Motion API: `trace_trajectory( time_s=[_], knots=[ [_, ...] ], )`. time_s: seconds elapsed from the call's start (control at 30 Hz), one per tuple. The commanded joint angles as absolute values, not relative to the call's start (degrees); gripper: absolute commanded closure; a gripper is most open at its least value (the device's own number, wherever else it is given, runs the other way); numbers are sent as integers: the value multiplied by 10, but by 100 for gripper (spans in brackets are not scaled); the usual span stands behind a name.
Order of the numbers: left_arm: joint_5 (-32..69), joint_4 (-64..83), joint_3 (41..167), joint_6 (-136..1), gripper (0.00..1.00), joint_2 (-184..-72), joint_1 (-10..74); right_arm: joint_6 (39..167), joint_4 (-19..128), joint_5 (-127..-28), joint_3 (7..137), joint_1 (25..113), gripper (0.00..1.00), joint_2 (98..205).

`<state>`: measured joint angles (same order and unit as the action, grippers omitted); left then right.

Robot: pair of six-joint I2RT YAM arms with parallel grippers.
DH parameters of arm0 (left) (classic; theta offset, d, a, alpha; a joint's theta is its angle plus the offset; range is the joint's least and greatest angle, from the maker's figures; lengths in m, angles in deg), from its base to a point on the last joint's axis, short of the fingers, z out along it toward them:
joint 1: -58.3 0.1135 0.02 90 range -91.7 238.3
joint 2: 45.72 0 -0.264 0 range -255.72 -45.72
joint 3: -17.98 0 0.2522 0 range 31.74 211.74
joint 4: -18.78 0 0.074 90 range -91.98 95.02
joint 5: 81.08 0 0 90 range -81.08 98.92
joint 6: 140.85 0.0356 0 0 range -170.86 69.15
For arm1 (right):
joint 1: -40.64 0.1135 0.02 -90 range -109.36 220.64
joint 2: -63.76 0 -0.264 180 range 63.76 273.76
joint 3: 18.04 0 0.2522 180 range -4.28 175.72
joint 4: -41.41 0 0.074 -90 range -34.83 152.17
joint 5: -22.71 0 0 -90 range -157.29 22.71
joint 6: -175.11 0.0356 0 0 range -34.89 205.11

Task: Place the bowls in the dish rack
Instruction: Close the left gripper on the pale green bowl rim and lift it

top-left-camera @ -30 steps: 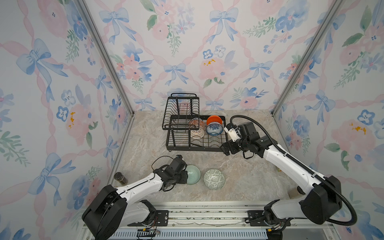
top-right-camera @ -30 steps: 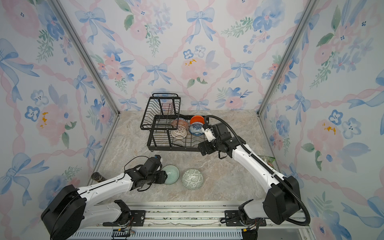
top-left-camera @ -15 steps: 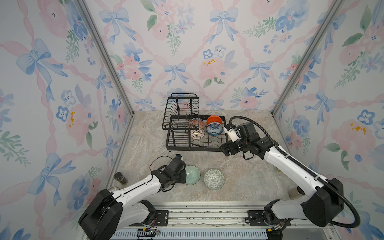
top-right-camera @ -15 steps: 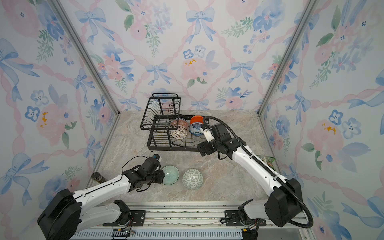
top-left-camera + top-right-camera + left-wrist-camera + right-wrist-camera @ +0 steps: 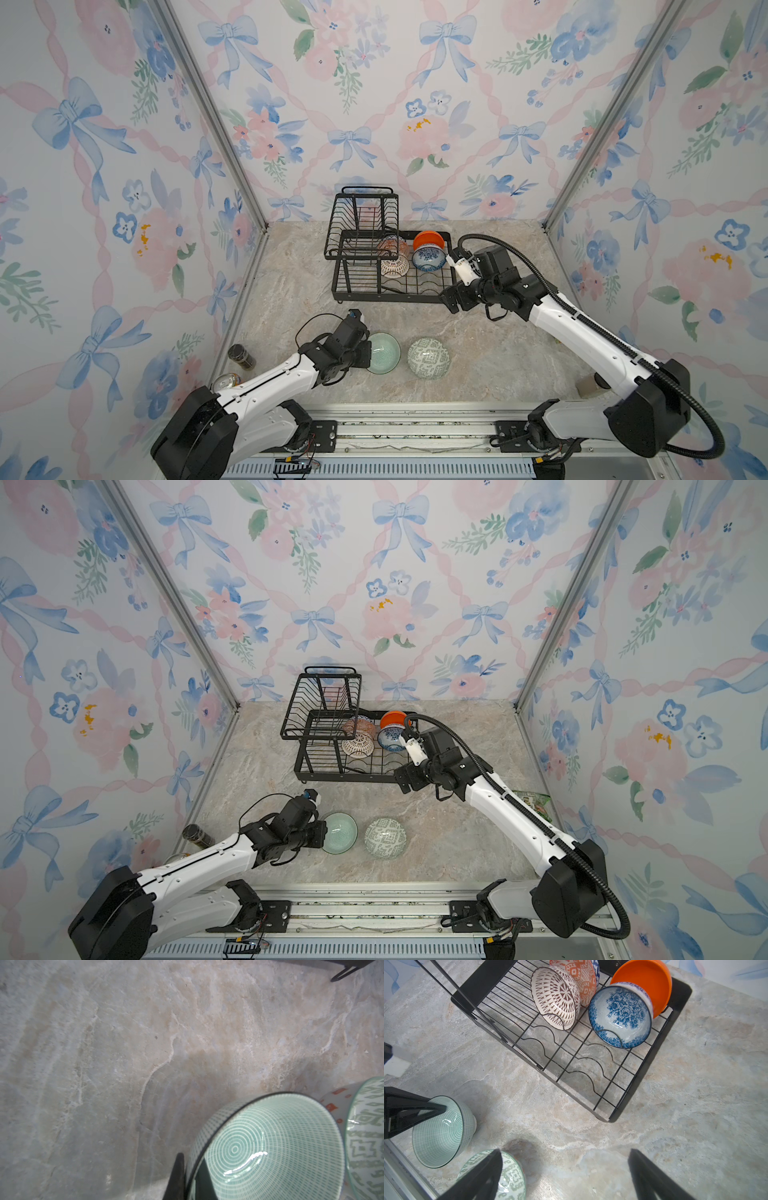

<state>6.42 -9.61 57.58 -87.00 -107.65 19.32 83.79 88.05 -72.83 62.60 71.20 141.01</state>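
My left gripper [image 5: 368,357] [image 5: 323,836] [image 5: 192,1167] is shut on the rim of the pale mint bowl [image 5: 384,353] [image 5: 270,1147] [image 5: 438,1132], which is tilted on the marble. The grey-green geometric bowl [image 5: 429,358] [image 5: 385,838] [image 5: 510,1176] stands just beside it. In the dish rack [image 5: 386,297] [image 5: 645,1068] stand the orange bowl [image 5: 643,976], the blue floral bowl [image 5: 620,1016], the brown lattice bowl [image 5: 554,995] and the red-orange patterned bowl [image 5: 583,978]. My right gripper [image 5: 451,297] [image 5: 564,1151] hangs open and empty over the table by the rack's front right corner.
The rack's raised basket tier [image 5: 361,224] stands at its back left. A dark jar [image 5: 240,356] and a can [image 5: 226,380] sit by the left wall. A beige cup [image 5: 588,386] and a green packet [image 5: 532,802] lie near the right wall.
My left gripper has closed on the mint bowl's rim. The right arm has barely moved and stays open.
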Motion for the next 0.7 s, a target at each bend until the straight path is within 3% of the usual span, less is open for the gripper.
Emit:
trace_trajectory(
  time_s=[0.0, 0.67],
  knots=[
    [56, -99, 570, -862, 100, -1064, 196, 832, 899, -722, 630, 720, 3, 1399],
    [20, -147, 654, -820, 100, -994, 193, 831, 899, -722, 631, 721, 3, 1398]
  ],
)
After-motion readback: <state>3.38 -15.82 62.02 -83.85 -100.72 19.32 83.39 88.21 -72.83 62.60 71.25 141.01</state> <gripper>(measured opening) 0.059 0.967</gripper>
